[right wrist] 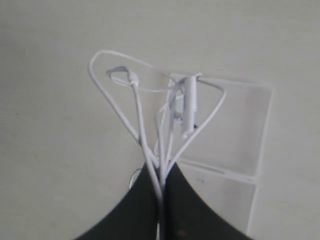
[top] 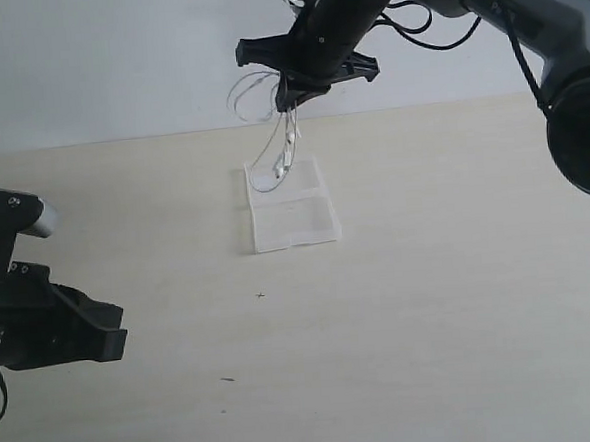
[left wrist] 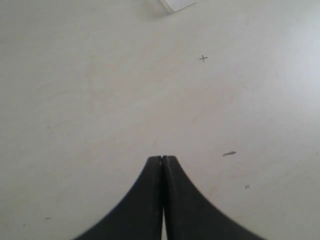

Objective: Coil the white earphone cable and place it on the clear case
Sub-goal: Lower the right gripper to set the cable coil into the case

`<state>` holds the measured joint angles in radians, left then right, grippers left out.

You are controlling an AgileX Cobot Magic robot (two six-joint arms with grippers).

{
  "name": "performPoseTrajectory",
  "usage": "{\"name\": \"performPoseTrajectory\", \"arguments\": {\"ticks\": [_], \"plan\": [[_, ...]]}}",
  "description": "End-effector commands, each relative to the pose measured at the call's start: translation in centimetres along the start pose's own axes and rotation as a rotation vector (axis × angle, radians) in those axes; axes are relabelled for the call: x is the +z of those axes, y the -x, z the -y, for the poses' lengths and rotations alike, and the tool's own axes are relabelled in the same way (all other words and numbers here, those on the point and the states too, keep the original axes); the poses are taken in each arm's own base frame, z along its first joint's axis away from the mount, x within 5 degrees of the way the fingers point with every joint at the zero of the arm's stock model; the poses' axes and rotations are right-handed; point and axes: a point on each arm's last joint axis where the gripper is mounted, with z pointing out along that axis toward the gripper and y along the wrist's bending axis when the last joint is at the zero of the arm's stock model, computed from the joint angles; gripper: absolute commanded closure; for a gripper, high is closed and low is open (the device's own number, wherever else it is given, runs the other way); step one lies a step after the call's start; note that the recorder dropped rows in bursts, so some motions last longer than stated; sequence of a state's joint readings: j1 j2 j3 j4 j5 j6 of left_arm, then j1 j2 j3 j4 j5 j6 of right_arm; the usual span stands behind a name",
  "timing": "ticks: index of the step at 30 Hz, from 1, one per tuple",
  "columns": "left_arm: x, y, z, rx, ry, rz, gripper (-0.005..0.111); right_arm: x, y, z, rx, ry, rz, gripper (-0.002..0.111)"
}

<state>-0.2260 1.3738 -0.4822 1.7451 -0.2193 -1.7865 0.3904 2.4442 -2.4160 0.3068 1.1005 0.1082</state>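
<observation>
Several limp, light loops of thin white earphone cable (right wrist: 191,100) are dangling over the flat clear plastic case (right wrist: 240,125), the right gripper (right wrist: 161,172) pinching their gathered stems; left gripper (left wrist: 163,159) is idling closed.

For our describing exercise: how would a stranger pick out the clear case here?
Start at the pale table. Toward the wall, below the right gripper pinching the white earphone cable, lies the clear case: the only flat, see-through box there.

Tabletop (top: 432,323): pale beige, matte, meeting a plain white wall (top: 95,63) at the far edge. A small cross mark (top: 260,294) sits near centre; a short dark streak (top: 228,379) lies nearer, slightly left.
</observation>
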Motion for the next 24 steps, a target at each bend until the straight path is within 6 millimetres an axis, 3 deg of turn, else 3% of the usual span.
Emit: {"name": "performPoseTrajectory", "arguments": {"ticks": [1, 7, 15, 24], "plan": [[0.1, -0.2, 0.1, -0.01, -0.004, -0.01, 0.107, 1.4, 0.3, 1.0, -0.017, -0.027, 0.042, 0.108], [0.1, -0.2, 0.1, -0.005, -0.004, -0.01, 0.107, 3.5, -0.6, 2.0, -0.026, -0.064, -0.026, 0.108], [0.1, -0.2, 0.0, -0.006, -0.001, -0.009, 0.107, 3.5, -1.6, 2.1, -0.075, -0.068, -0.129, 0.108], [0.1, -0.2, 0.0, -0.006, -0.001, -0.009, 0.107, 4.0, -2.6, 0.5, -0.135, -0.084, -0.191, 0.108]]}}
